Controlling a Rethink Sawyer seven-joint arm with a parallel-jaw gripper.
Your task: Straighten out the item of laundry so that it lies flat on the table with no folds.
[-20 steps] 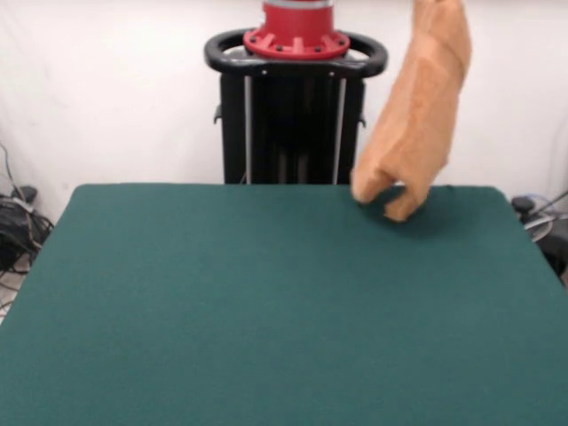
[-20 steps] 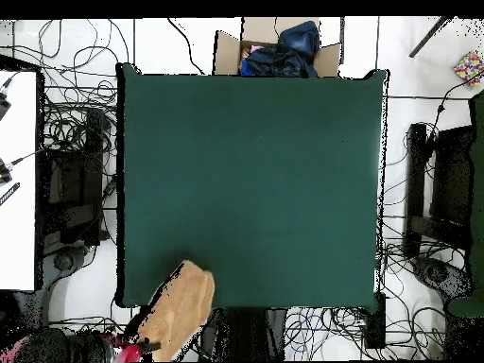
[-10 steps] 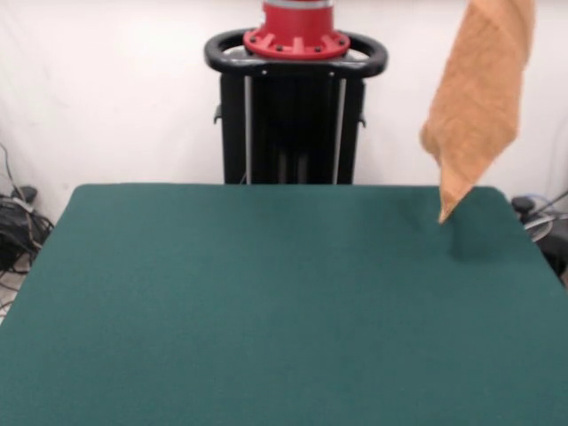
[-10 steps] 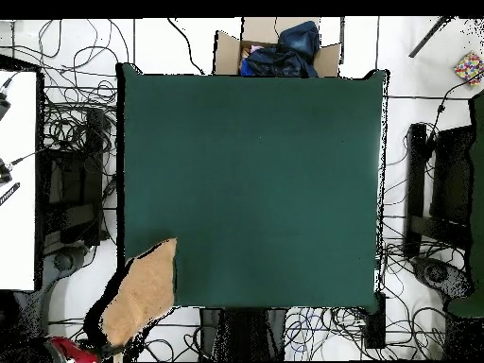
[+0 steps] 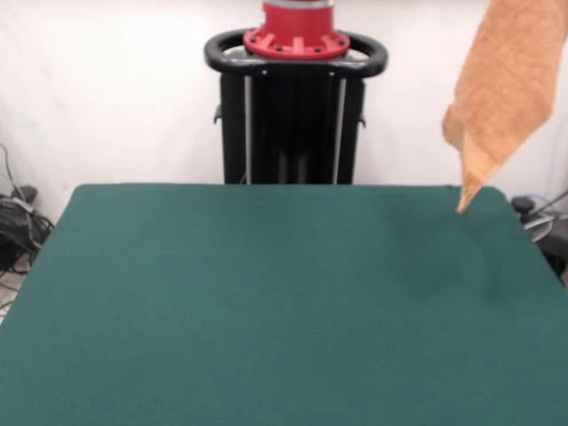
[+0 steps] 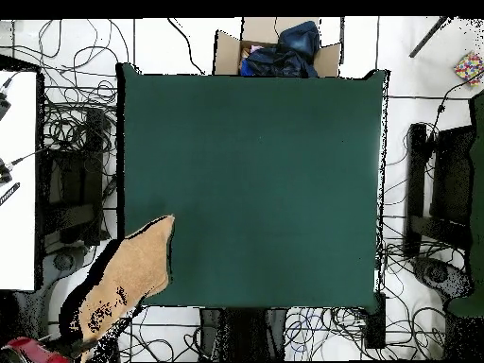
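Note:
The item of laundry, an orange-tan towel, hangs in the air at the table's far right corner in the front view. It runs up past the picture's top edge. Its lowest corner points down just above the dark green table without resting on it. In the overhead view the towel stretches slantwise from the table's lower left corner out past its edge. A red part of the arm shows beyond the towel's outer end. The gripper itself is out of view in the front view, but the overhead view shows it holding the towel's outer end.
The black pedestal with its red collar stands behind the table's far edge. A cardboard box of dark clothes sits off the top edge in the overhead view. Cables cover the floor on both sides.
The towel has been lifted off the far right corner and swung outward past the table's edge. It has opened from a bunched roll into a longer hanging sheet.

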